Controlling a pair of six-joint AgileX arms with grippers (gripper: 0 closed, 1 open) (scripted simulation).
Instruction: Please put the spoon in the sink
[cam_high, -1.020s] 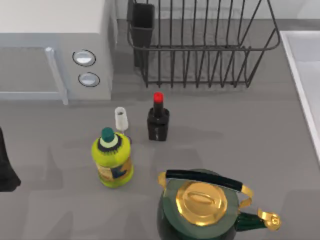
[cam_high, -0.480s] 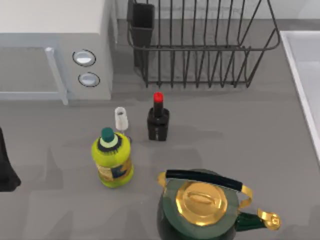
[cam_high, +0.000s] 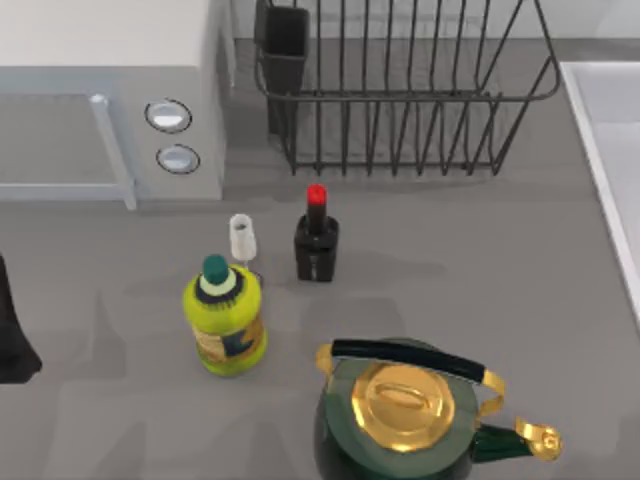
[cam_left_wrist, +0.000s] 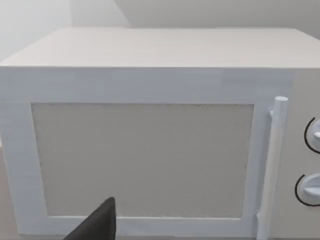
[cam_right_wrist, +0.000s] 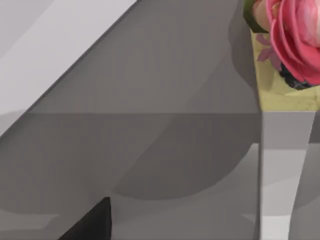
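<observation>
We are looking down on a grey surface carrying a white microwave, a black wire dish rack, a yellow bottle, a dark red-capped bottle and a green-and-gold kettle. The sink is sitting at the right edge. Our left claw is facing the microwave door (fingers' spread: cannot tell); our right claw, likewise unreadable, is showing a pink flower.

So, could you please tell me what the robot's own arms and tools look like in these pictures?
Little of them shows. The left arm is a matte black, angular shape at the top view's left edge. In each wrist view a dark, pointed, wedge-shaped piece of that arm's tool rises from the frame's edge: left tool, right tool. No cables or markings are visible.
</observation>
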